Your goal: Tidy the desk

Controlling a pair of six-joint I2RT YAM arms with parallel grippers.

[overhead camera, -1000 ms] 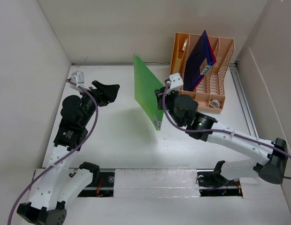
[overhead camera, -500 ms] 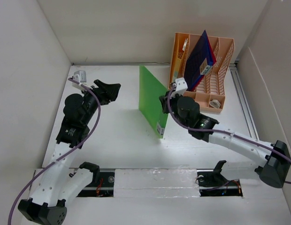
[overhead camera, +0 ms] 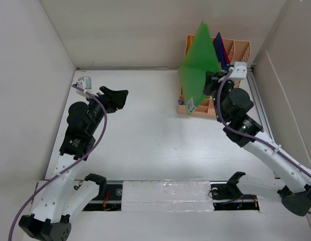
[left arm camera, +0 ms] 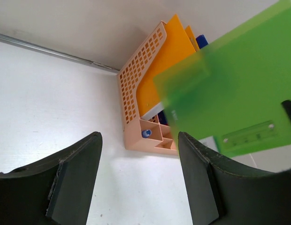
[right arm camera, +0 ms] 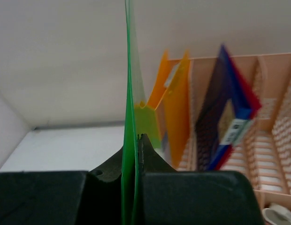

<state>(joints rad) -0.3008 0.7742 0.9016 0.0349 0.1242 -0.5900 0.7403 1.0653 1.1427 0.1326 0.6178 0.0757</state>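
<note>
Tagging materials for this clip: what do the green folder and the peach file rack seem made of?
The green folder: probably thin plastic sheet, smooth, slightly see-through; the right wrist view shows a very thin edge with orange tinting through it. The file rack: likely moulded plastic, matte, judging by its perforated grid walls.

The bench [overhead camera: 140,145] is a large, flat, matte white tabletop. It lies level and fills the middle of the top view. Plain white walls [overhead camera: 120,30] stand upright around it at 9, 12 and 3 o'clock, meeting in square corners at 10 and 2 o'clock. A dark rail [overhead camera: 108,193] runs along the 6 o'clock edge, and translucent whitish tape [overhead camera: 165,196] covers its middle stretch. A thin metal strip [overhead camera: 262,115] runs along the 3 o'clock edge at the foot of the wall. Soft grey shadows fall on the surface.
</note>
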